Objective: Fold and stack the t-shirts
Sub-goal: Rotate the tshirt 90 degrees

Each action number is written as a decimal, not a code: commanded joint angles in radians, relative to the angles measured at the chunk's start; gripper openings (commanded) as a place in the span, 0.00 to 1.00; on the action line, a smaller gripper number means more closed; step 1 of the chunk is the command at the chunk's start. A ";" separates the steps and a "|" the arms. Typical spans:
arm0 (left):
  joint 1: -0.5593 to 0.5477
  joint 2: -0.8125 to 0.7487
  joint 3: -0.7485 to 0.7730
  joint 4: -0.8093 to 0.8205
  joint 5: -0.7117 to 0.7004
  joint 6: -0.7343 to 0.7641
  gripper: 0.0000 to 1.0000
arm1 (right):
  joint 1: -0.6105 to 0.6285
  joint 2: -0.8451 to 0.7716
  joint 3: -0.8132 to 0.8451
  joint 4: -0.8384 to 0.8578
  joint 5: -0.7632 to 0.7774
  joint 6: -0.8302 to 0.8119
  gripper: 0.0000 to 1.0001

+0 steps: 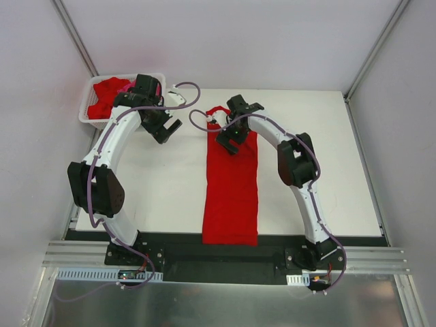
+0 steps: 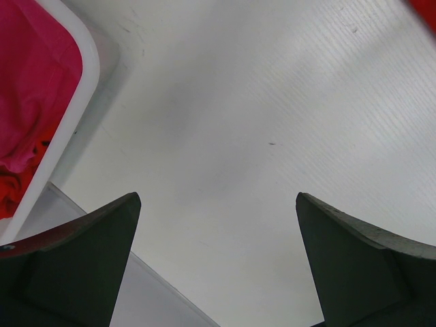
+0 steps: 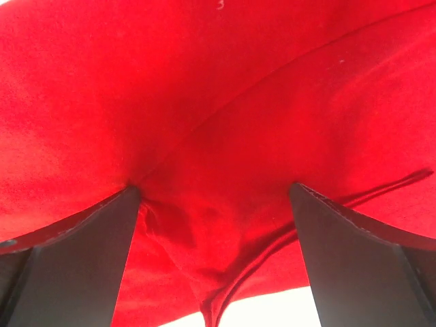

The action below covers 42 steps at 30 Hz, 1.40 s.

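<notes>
Over the far end of the long red t-shirt (image 1: 230,191), right gripper (image 1: 229,142) hangs open; pinch all layers squarely before folding toward near hem.

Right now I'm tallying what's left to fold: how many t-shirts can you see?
3. A long red t-shirt lies flat on the table; a pink t-shirt and a bunched red t-shirt sit in the basket. More may be hidden underneath.

We find one t-shirt (image 1: 230,197) lying lengthwise down the middle of the table (image 1: 320,170), near edge to far. The basket (image 1: 86,109) sits far left, more t-shirts (image 1: 105,94) inside. The left gripper (image 1: 167,129) hangs just right of it, the right gripper (image 1: 229,143) above the lying t-shirt's far end.
</notes>
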 commanded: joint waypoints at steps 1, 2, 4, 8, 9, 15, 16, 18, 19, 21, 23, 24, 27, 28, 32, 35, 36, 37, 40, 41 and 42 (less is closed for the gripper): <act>0.008 -0.027 0.028 -0.026 -0.009 0.013 0.99 | 0.012 0.033 0.106 -0.067 -0.040 -0.019 0.96; 0.008 -0.027 0.028 -0.027 -0.010 0.014 0.99 | 0.015 0.040 0.109 -0.060 -0.034 -0.024 0.96; 0.008 -0.025 0.031 -0.029 -0.010 0.014 0.99 | 0.023 0.041 0.103 -0.034 0.019 -0.030 0.96; 0.007 -0.022 0.045 -0.031 -0.013 0.016 0.99 | 0.038 0.047 0.095 0.014 0.093 -0.052 0.96; 0.007 -0.021 0.046 -0.031 -0.013 0.016 0.99 | 0.038 0.050 0.092 0.021 0.104 -0.064 0.96; 0.005 -0.010 0.063 -0.034 -0.016 0.018 0.99 | 0.055 0.073 0.092 0.104 0.219 -0.128 0.96; 0.005 -0.008 0.065 -0.032 -0.016 0.018 0.99 | 0.056 0.080 0.091 0.124 0.245 -0.134 0.96; 0.004 -0.005 0.065 -0.034 -0.016 0.019 0.99 | 0.064 0.089 0.092 0.143 0.268 -0.151 0.96; 0.004 -0.005 0.065 -0.032 -0.016 0.018 0.99 | 0.065 0.096 0.092 0.156 0.282 -0.163 0.96; 0.002 -0.001 0.068 -0.034 -0.013 0.018 1.00 | 0.067 0.106 0.091 0.173 0.301 -0.174 0.96; 0.001 0.001 0.068 -0.035 -0.013 0.016 1.00 | 0.072 0.118 0.091 0.198 0.334 -0.193 0.96; 0.001 0.001 0.069 -0.034 -0.013 0.018 0.99 | 0.072 0.122 0.091 0.219 0.359 -0.199 0.96; 0.001 0.001 0.066 -0.034 -0.015 0.019 0.99 | 0.075 0.136 0.091 0.250 0.396 -0.211 0.96; 0.001 0.002 0.066 -0.035 -0.015 0.019 0.99 | 0.075 0.138 0.091 0.259 0.402 -0.214 0.96; 0.001 0.008 0.068 -0.034 -0.012 0.021 0.99 | 0.075 0.142 0.091 0.282 0.406 -0.219 0.96; -0.001 0.016 0.072 -0.034 -0.009 0.018 0.99 | 0.076 0.141 0.095 0.299 0.414 -0.208 0.96; -0.001 0.018 0.078 -0.035 -0.007 0.018 0.99 | 0.076 0.127 0.092 0.295 0.404 -0.193 0.96; -0.002 0.022 0.081 -0.035 -0.006 0.018 0.99 | 0.075 0.113 0.091 0.287 0.394 -0.185 0.96; -0.002 0.025 0.092 -0.035 -0.004 0.018 0.99 | 0.076 0.028 0.100 0.207 0.348 -0.106 0.96; -0.005 0.025 0.094 -0.034 -0.004 0.018 0.99 | 0.075 -0.004 0.095 0.177 0.327 -0.073 0.96; -0.005 0.025 0.092 -0.035 -0.004 0.019 0.99 | 0.072 -0.044 0.083 0.117 0.254 -0.043 0.96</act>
